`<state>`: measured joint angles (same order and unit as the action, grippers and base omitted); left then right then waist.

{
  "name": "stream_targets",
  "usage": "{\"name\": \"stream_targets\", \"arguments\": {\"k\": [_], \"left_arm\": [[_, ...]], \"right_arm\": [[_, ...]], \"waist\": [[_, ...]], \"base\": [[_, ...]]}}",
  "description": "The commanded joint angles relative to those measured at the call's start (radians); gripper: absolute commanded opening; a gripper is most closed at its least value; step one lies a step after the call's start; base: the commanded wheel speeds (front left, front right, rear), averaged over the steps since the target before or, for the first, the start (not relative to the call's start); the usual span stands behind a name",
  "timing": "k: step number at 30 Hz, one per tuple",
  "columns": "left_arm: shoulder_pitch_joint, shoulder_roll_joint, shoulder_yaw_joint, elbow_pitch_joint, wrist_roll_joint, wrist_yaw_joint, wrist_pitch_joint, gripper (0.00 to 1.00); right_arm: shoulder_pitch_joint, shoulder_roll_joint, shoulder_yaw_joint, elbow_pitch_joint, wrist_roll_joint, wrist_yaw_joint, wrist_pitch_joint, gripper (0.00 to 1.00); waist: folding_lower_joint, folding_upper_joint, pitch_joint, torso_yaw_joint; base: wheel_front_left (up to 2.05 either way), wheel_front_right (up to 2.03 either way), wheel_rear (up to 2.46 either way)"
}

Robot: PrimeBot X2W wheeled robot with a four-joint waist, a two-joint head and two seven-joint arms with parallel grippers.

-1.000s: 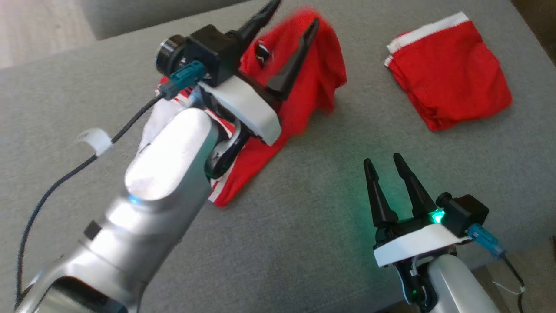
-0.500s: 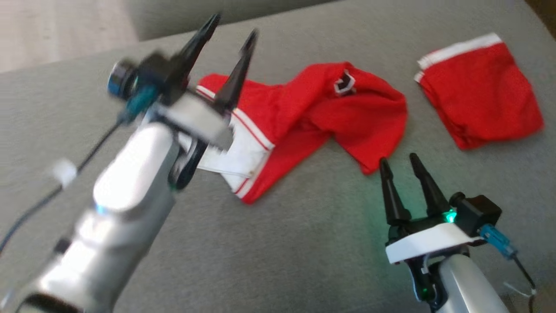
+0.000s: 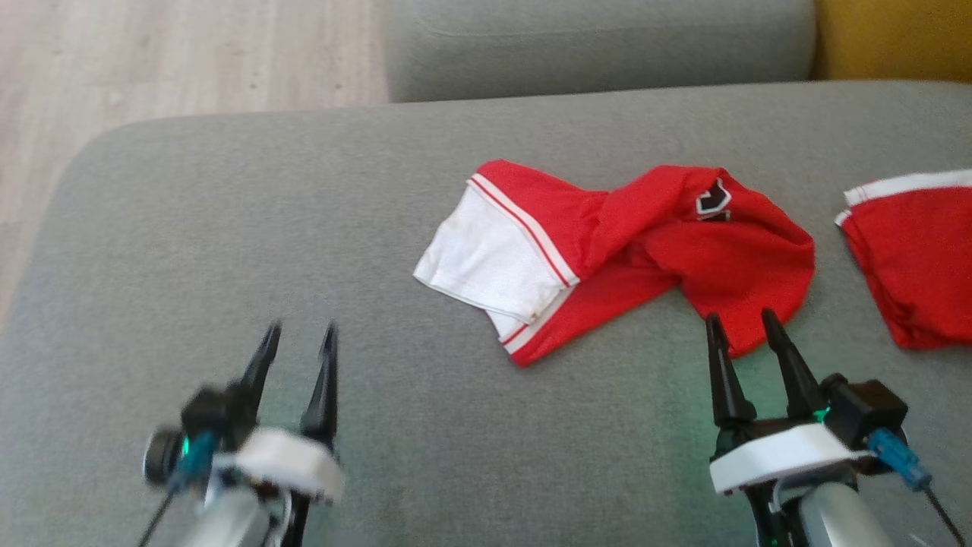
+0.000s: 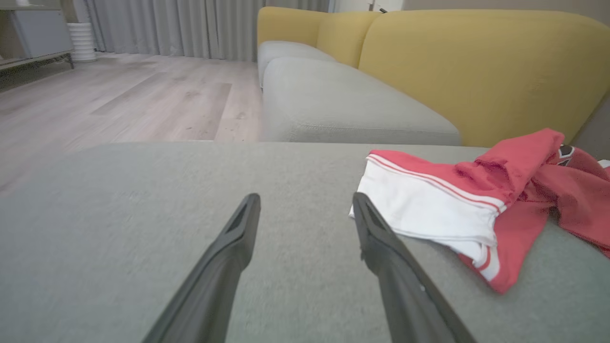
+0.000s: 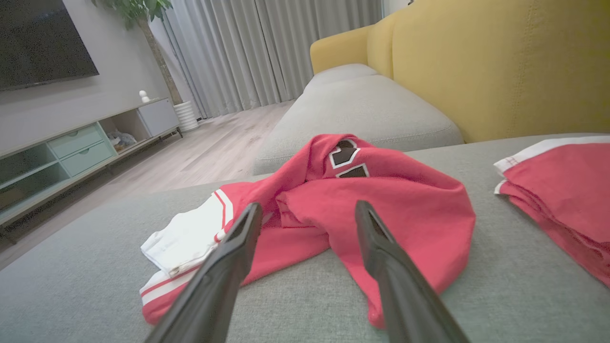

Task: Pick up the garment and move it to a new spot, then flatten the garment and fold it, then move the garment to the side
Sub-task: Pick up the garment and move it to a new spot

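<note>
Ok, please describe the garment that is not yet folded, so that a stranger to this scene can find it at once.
On the grey sofa cushion, look near the middle, beyond the right gripper. There lies the crumpled red garment, with a broad white panel at its left end. Its neighbour to the right, the folded red garment, is a flat packet.

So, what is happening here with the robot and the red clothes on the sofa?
A two-armed robot is working on a red and white garment that lies crumpled on a grey sofa cushion. Neither arm holds it. The left gripper hangs open over bare cushion to the garment's left, and the right gripper, also open, points at its near edge. The garment is not yet flattened or folded. A folded red garment lies apart, further right.
</note>
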<state>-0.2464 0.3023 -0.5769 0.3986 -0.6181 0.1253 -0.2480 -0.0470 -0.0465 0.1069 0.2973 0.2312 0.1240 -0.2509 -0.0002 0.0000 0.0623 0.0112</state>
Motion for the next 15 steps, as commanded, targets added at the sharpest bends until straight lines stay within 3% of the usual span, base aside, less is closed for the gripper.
{"name": "stream_targets", "arguments": {"k": [1, 8, 15], "left_arm": [[-0.012, 0.010, 0.058, -0.042, -0.006, 0.018, -0.012, 1.00], [0.092, -0.040, 0.136, -0.103, 0.016, 0.041, -0.013, 1.00], [0.115, -0.073, 0.185, -0.114, 0.061, 0.013, -0.014, 1.00]], "right_arm": [[-0.006, -0.004, 0.017, -0.033, -0.011, 0.007, -0.011, 1.00], [0.011, -0.004, 0.025, -0.033, -0.017, 0.007, -0.011, 1.00], [0.007, -0.004, 0.043, -0.033, -0.018, 0.007, -0.011, 1.00]], "waist": [[0.0002, 0.0000, -0.015, 0.021], [0.0002, 0.0000, -0.024, 0.026], [0.0002, 0.0000, -0.024, 0.003]], "base": [[0.00, 0.00, 0.00], [0.00, 0.00, 0.00], [0.00, 0.00, 0.00]]}}
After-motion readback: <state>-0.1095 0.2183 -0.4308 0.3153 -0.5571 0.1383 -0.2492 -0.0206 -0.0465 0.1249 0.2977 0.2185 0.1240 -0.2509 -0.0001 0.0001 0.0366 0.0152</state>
